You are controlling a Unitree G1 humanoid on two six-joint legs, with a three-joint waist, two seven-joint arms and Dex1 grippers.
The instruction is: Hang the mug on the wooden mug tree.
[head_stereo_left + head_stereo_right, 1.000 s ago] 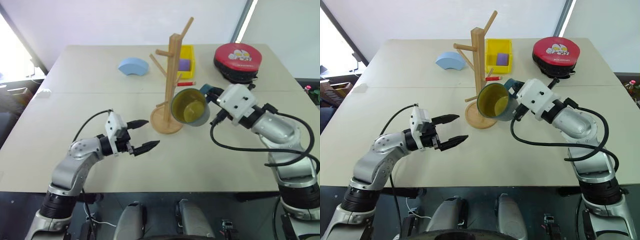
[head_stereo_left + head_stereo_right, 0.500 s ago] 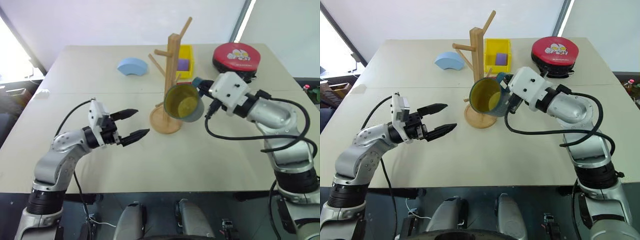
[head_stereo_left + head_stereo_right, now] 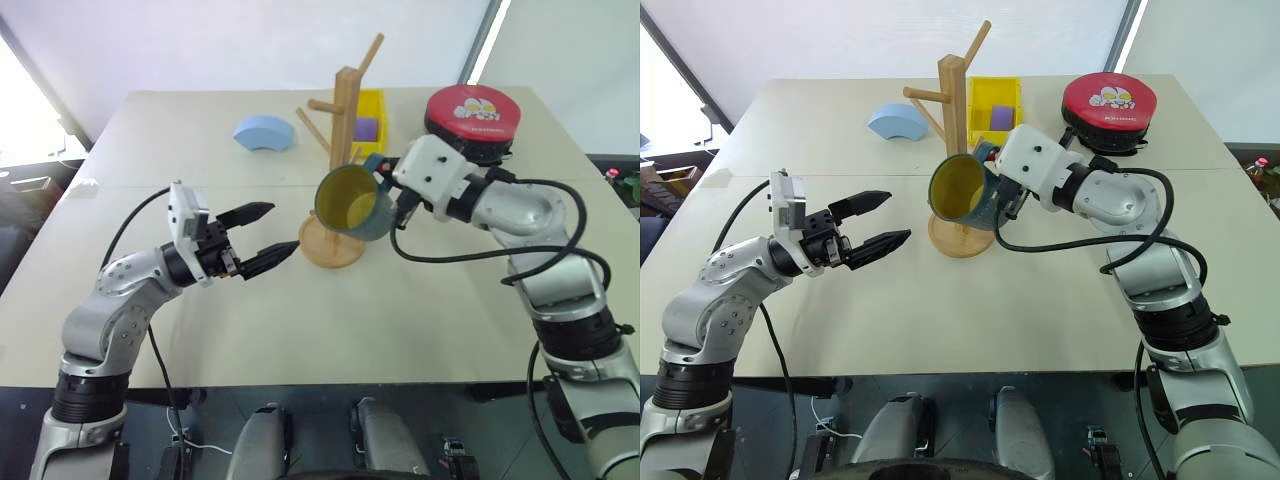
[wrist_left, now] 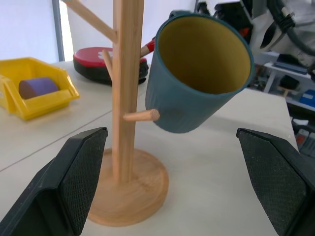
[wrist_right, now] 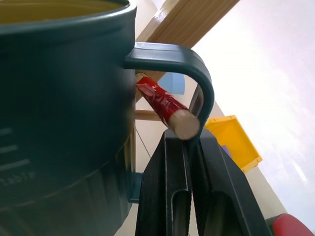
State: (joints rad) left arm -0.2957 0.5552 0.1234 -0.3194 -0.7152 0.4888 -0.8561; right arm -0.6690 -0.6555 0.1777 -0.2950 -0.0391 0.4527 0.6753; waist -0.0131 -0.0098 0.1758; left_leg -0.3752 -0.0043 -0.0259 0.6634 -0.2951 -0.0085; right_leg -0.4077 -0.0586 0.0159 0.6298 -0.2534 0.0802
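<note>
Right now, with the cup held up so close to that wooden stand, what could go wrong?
The right gripper pinches only the thin handle of the mug, so the mug could twist or slip. A red-tipped peg already pokes through the handle loop; a wrong angle might jam it or tip the wooden mug tree. The mug's body sits close to a lower peg and could knock it.

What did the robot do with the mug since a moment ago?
The right gripper, shut on the mug by its handle, carried it left, close to the wooden mug tree. The open left gripper rose a little. The tree, yellow bin and red case stayed put.
</note>
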